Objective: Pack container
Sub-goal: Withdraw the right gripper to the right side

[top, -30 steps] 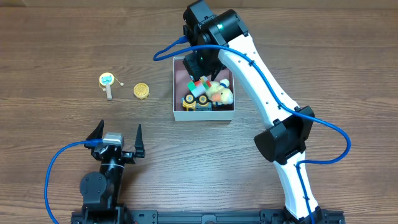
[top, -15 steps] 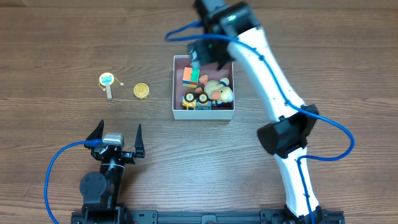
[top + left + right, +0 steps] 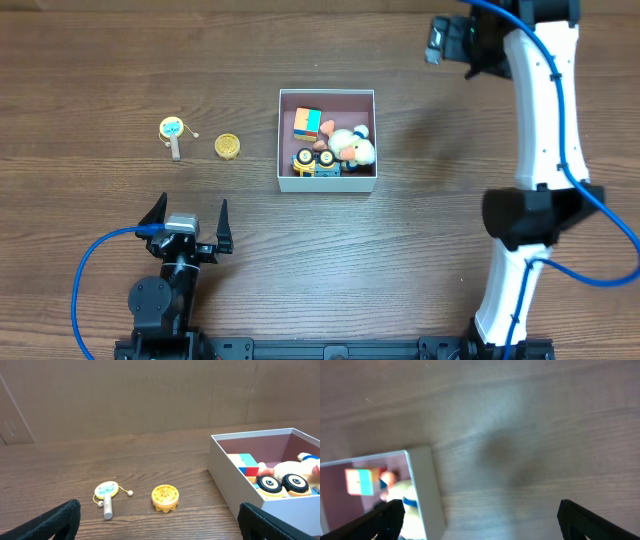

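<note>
**A:** Overhead first, L to R. What's lying on the table (image 3: 90,60)?

**B:** Far left, a small drum rattle (image 3: 172,130) w/ a stick handle is lying flat on the wood. A yellow round toy (image 3: 228,146) is sitting just beside it on the right, not touching.

**A:** And the left gripper (image 3: 188,222)?

**B:** It's sitting near the front edge, below those two and well apart from them. Its fingers are spreading wide and gripping nothing. The left wrist cam is showing both black tips at the bottom corners w/ the rattle and the yellow toy btwn them.

**A:** Where's the container (image 3: 327,184)?

**B:** It's sitting mid-table, right of the yellow toy, open side up. Inside, a coloured block (image 3: 307,123) is lying at the back left. A toy vehicle (image 3: 315,163) w/ black wheels is resting against the front wall. A plush toy (image 3: 352,147) is lying on the right side, touching the vehicle. Something orange is peeking out btwn block and plush; can't tell what it is.

**A:** Right side?

**B:** The right arm (image 3: 540,120) is stretching up along the right of the table. The right gripper (image 3: 482,520) is hanging by the far edge, beyond and right of the container, apart from it. Its cam is looking down on one container corner at lower left and otherwise bare wood. Its fingers are standing wide apart, carrying nothing.
</note>
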Controlling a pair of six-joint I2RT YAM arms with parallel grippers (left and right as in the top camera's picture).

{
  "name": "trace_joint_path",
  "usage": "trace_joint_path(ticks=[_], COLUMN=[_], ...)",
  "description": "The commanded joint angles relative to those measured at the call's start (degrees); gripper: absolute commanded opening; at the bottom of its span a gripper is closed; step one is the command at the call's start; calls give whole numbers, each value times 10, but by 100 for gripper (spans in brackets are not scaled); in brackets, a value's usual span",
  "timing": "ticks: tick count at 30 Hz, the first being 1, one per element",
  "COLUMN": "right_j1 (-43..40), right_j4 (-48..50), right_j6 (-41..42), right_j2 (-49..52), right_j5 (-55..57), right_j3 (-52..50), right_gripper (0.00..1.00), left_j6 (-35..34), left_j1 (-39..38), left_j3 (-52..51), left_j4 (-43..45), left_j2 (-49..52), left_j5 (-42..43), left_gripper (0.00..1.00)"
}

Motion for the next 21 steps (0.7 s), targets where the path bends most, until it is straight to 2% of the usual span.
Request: trace_joint_path(ticks=[1, 8, 16, 21], right_j1=[-21, -67, -113, -129], right_j4=[-2, -2, 26, 55], right_j6=[-17, -17, -28, -28], right_j2=[-52, -90, -219, -265], right_j5=[18, 7, 2, 7], right_j3=[-116, -221, -336, -412], right_gripper=[100, 99, 100, 100], left_j6=[-6, -6, -6, -6], left_j1=[5, 5, 5, 5], left_j3=[-4, -4, -4, -4], left_j4=[1, 1, 1, 1], left_j2=[-5, -5, -5, -5], left_j5=[-6, -6, -6, -6], left_gripper=[100, 100, 100, 100])
